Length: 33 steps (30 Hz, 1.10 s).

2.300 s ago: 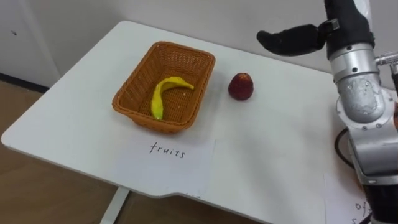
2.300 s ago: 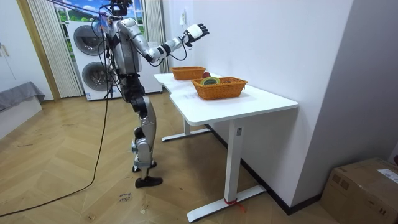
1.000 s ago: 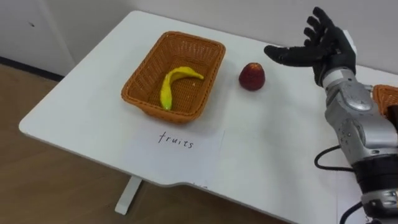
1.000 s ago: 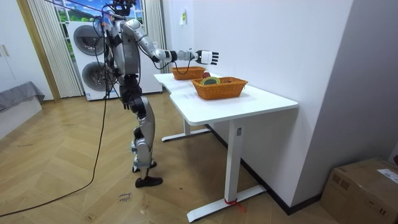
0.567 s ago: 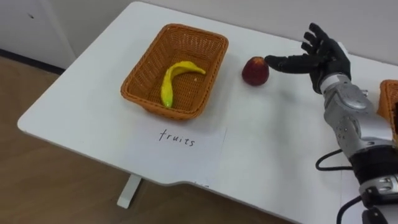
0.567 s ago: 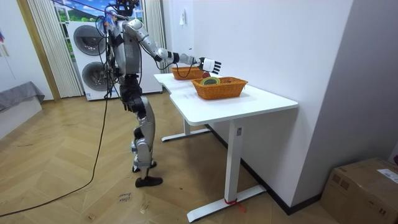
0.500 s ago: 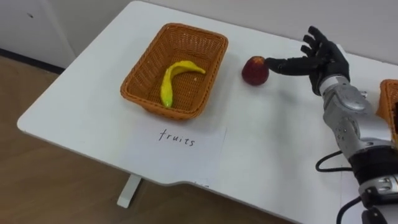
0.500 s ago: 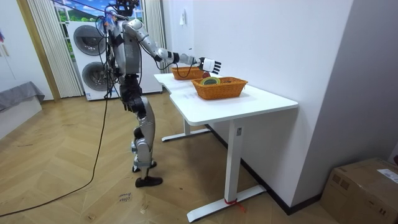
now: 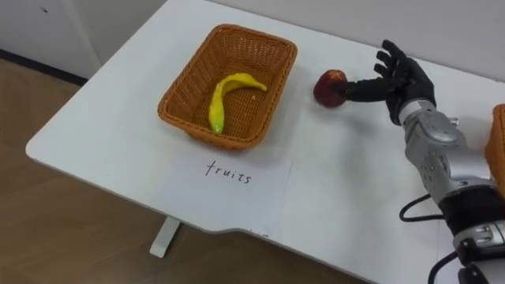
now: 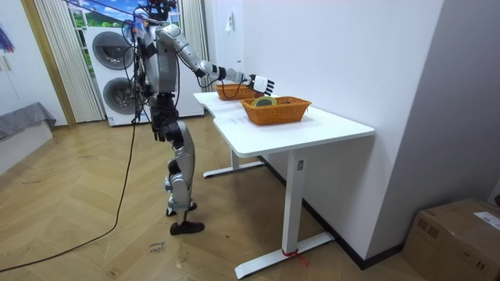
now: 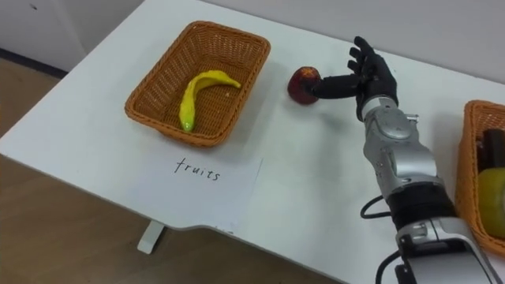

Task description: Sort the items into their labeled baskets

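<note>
Lowered since the earlier frame, the right robot hand [image 9: 406,81] is held open, thumb touching the red apple [image 9: 328,87], which lies on the tabletop [image 9: 347,173], to the right of the fruit basket [image 9: 213,140].

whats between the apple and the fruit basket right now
Nothing: only a bare strip of white table separates the apple from the basket, clear in both eye views. The banana lies inside the basket.

Woven wicker basket [image 9: 189,87], smooth matt white table [image 9: 118,118], paper label [image 9: 225,177].
</note>
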Tool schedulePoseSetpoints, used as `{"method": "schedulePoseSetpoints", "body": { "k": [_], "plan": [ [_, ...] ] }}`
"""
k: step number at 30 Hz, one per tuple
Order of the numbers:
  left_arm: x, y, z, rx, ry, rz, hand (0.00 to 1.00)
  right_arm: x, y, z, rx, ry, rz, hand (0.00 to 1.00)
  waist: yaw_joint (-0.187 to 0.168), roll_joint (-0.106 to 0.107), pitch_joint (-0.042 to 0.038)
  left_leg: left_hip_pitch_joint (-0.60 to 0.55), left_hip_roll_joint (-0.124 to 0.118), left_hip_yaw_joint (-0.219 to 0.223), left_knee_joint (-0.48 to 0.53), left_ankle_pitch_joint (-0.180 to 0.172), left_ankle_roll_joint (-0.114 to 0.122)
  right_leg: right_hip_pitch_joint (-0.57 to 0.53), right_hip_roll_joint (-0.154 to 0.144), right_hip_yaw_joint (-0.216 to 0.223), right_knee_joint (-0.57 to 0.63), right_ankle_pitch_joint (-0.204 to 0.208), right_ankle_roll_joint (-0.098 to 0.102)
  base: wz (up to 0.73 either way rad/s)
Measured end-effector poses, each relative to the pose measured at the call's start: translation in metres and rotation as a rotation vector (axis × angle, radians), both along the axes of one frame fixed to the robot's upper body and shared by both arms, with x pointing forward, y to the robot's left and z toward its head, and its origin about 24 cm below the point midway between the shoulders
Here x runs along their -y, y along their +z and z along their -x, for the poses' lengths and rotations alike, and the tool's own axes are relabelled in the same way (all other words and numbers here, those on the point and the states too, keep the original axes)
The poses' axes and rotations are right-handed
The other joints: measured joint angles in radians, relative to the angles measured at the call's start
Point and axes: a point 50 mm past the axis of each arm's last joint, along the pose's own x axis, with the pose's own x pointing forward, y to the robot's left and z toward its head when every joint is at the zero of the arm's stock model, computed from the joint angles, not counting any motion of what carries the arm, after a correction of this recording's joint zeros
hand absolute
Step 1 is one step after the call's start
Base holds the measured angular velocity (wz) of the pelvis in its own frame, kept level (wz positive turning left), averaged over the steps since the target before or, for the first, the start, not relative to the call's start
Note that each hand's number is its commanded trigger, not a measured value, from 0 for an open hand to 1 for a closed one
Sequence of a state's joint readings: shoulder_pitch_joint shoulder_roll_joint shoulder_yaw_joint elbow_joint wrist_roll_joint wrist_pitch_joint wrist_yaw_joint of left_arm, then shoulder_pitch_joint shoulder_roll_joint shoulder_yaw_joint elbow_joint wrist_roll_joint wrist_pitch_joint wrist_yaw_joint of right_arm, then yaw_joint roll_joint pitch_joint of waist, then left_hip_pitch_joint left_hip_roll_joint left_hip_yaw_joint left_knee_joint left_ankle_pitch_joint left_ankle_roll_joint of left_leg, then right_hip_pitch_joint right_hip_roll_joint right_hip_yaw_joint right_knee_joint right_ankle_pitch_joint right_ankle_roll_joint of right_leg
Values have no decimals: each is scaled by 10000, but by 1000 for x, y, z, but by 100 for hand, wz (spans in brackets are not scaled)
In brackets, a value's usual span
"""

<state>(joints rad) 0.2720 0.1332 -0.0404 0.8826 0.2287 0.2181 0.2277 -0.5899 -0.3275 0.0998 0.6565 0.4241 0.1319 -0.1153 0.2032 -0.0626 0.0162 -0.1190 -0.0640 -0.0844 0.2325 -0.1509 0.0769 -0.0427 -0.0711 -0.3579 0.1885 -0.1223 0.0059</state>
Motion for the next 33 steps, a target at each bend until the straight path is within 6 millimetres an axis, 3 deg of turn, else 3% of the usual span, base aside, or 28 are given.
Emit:
{"method": "schedulePoseSetpoints", "body": {
  "k": [21,27,33],
  "plan": [
    [1,0,-1,70,-78,45,0,-1,-14,2,-536,90,210,0,296,-70,39,172,-15,-67,40,-2,-2,266,3,-103,-28,0,0,0],
    [0,0,0,35,-71,77,0,5,-20,5,-841,-415,309,0,316,-111,31,56,-37,-175,70,-2,-4,227,-75,-603,-26,-2,-1,6],
    [-1,0,1,-35,-94,220,0,9,-23,3,-1073,-622,344,0,320,-165,6,60,-57,-290,54,9,-3,230,-138,-827,-27,-6,3,5]
  ]
}}
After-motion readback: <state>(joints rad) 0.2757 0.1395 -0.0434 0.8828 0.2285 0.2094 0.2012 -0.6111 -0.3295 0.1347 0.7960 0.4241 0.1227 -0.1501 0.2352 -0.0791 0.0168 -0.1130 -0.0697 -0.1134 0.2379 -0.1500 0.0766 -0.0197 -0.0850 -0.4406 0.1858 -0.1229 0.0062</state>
